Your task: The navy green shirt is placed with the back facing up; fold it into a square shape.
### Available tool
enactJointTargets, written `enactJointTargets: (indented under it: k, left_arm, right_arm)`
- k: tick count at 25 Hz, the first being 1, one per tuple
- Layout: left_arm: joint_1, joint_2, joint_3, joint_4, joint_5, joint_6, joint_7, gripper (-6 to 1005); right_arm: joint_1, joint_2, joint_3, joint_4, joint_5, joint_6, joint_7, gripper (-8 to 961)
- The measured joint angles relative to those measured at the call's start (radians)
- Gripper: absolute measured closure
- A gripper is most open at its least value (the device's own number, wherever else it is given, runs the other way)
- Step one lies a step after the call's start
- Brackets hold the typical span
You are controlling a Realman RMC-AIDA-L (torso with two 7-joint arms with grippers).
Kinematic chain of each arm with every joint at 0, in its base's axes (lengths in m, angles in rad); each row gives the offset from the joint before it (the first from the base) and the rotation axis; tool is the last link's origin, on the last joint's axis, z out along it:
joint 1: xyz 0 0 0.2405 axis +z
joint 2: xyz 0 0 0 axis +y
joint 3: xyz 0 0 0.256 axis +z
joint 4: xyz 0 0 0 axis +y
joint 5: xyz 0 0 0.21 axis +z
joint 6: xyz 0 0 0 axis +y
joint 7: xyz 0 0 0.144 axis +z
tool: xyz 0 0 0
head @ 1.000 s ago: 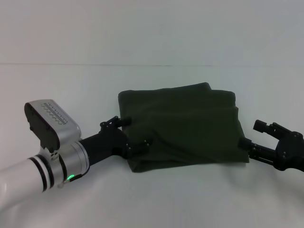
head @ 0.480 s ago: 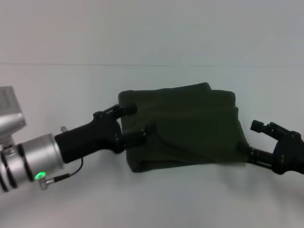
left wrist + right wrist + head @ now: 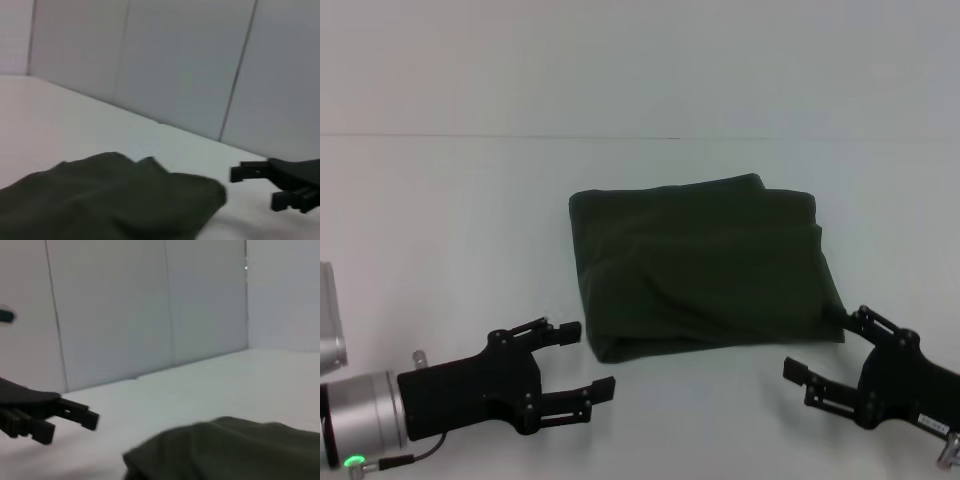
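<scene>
The large dark olive-green soft cotton shirt (image 3: 702,265) lies folded into a rough square near the middle of the plain white surface (image 3: 450,220), its plain side up, with soft creases running across the top layer and a second layer's edge showing along the far right corner. The left tool (image 3: 582,362) hangs just off the shirt's near left corner, clear of the cloth, its two black fingers (image 3: 563,332) spread apart and holding nothing. The right tool (image 3: 828,350) sits at the shirt's near right corner, fingers likewise spread and empty; its far finger is close against the cloth's corner, and I cannot tell whether it touches. In each wrist view the folded shirt (image 3: 107,200) (image 3: 235,450) fills the near ground, with the other arm's tool beyond it.
</scene>
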Motion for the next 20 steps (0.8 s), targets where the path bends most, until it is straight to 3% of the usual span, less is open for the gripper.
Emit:
enactJointTargets:
  k: [6,20]
  left_arm:
    - [0.009,0.002,-0.084,-0.099,-0.005,-0.069,0.155,127]
    - [-0.005,0.002,-0.073,-0.127,0.006,-0.08,0.174,124]
  right_arm:
    - [-0.031,0.001,0.118,0.121,0.003,0.088,-0.174,29]
    - [-0.035,-0.001,0.128,0.13,-0.004,0.096,-0.194,29]
